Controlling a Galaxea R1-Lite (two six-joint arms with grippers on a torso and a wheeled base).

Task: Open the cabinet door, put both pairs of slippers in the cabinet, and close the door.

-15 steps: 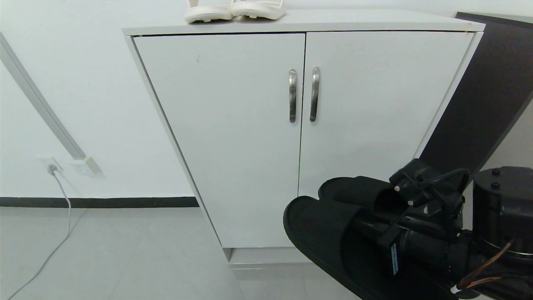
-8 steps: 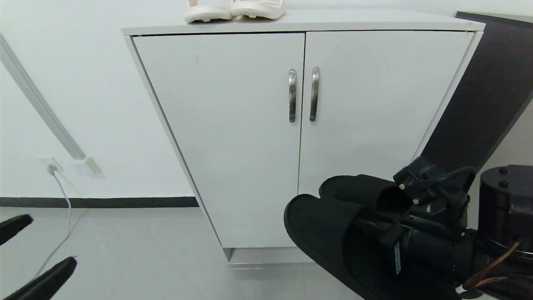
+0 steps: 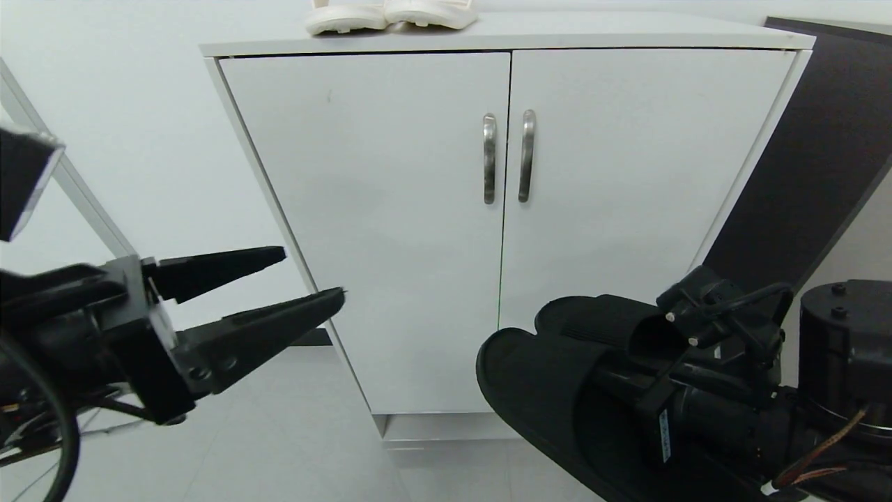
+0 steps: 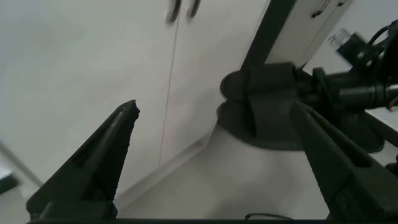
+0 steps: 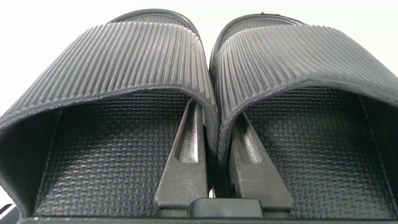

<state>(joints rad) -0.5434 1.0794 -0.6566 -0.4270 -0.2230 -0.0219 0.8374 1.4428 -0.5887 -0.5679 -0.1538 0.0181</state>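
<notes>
Grey conduit (image 3: 97, 208) slanting down white wall (image 3: 139, 125); black baseboard (image 3: 313, 339); dark panel (image 3: 815, 160) far right.

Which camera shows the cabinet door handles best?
The head view: both handles show whole, side by side where the closed doors meet. The left wrist view catches just their lower ends. The right wrist view looks into the black slippers.

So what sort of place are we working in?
Likely an indoor entryway or hall, possibly a test room: a white two-door cabinet stands against a plain wall, with white slippers on top and a grey floor below.
</notes>
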